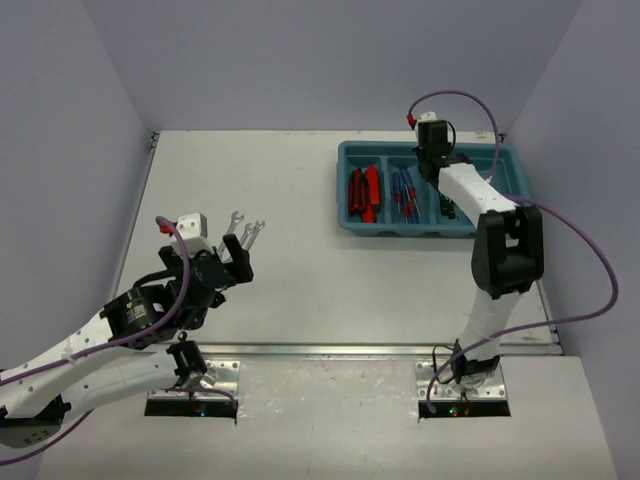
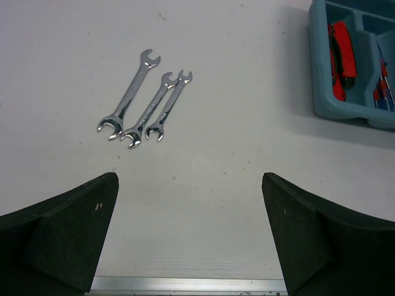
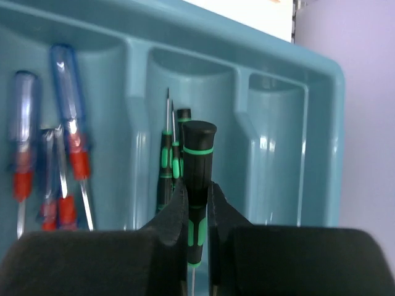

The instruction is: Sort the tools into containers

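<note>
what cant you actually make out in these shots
Right wrist view: tip of the black screwdriver in the right pincer, cut off by the bottom edge.
Top view: right pincer, hidden under its own wrist over the tray.
Left wrist view: most of the tray, cut off by the right edge.
Top view: lower ends of the wrenches, behind the left arm.

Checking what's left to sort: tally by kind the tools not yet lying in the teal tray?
small silver open-ended wrenches, on the white table: 3
black screwdriver with green bands, clamped in the right gripper: 1
Total: 4
</note>
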